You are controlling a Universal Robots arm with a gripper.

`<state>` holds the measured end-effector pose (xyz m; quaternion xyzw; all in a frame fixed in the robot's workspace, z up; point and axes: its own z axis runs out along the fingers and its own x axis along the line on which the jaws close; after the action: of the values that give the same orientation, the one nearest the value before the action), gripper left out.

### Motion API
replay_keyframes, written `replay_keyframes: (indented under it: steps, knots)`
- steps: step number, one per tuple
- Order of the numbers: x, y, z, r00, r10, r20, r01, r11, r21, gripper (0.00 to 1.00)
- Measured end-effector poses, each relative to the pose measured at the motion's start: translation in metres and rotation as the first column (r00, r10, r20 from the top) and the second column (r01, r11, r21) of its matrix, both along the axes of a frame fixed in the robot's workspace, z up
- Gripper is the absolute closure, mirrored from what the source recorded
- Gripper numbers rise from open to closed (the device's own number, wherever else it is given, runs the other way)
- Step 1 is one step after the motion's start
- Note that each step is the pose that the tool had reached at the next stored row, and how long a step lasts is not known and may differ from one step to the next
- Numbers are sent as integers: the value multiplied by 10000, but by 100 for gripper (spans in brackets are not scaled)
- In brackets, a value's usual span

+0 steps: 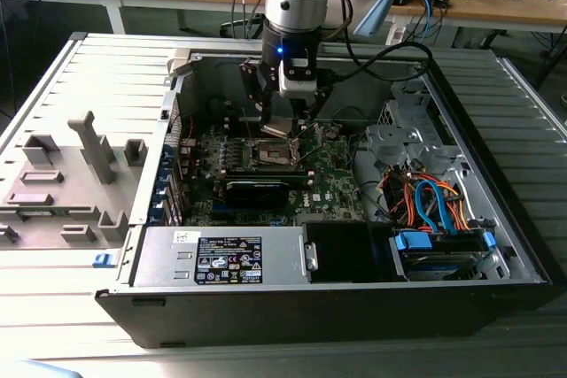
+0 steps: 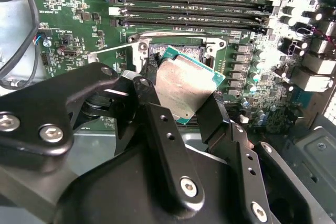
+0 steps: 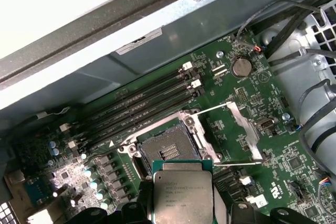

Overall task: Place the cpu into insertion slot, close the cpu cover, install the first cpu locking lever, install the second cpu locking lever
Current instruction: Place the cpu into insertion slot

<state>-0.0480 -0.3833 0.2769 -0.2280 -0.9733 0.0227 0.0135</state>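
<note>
My gripper (image 1: 277, 124) hangs inside the open computer case, shut on the cpu (image 1: 276, 127). In the second wrist view the cpu (image 2: 185, 83), a flat square chip with a silvery top and green edge, sits tilted between the two black fingers (image 2: 160, 129). It hovers just above the insertion slot (image 3: 168, 148), a dark square socket with a silver rim on the green board, apart from it. The cpu (image 3: 182, 192) sits near the slot's edge in the first wrist view. The cpu cover (image 3: 244, 129) stands swung open beside the slot, with thin wire levers (image 3: 239, 163) raised.
Long black memory slots (image 3: 136, 111) run beside the socket. A black block (image 1: 257, 190) lies just in front of it. The power supply (image 1: 226, 258), a bundle of coloured cables (image 1: 434, 201) and the case walls (image 1: 292, 59) close in the space. A grey fixture (image 1: 71, 174) stands outside on the exterior view's left.
</note>
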Motion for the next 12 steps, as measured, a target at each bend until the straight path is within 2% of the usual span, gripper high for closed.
replay_keyframes:
  steps: [12]
  knots:
    - [0,0,0,9990,-458,0,458,9990,0,45]
